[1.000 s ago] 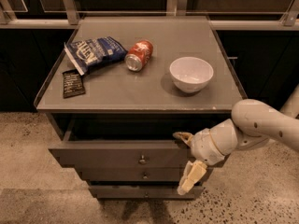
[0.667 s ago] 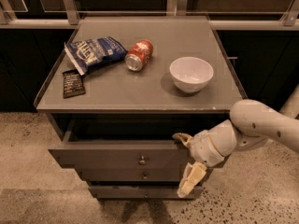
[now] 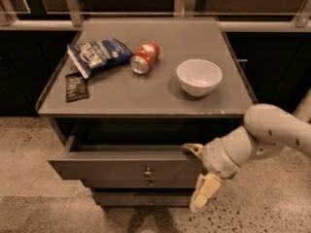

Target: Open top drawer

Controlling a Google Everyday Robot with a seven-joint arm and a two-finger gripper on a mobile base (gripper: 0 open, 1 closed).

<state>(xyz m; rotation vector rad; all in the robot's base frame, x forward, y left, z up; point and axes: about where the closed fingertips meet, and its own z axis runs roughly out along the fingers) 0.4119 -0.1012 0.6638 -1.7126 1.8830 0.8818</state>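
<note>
Hanging beside the top drawer (image 3: 112, 168) (pulled partly out), the pincer (image 3: 196, 171) gapes.

The single camera looks from in front of and above the cabinet, tilted downward and facing the drawer fronts, so the grey cabinet top (image 3: 146, 93) fills the upper middle of the view and the speckled floor (image 3: 29, 144) shows along the bottom and left. It stands fairly near, with the cabinet spanning most of the width. The top drawer (image 3: 112, 168) lies low in the centre, and the gripper (image 3: 193, 176) sits at lower right by that drawer front's right end, fingers spread apart, its arm (image 3: 277, 127) entering from the right edge.
</note>
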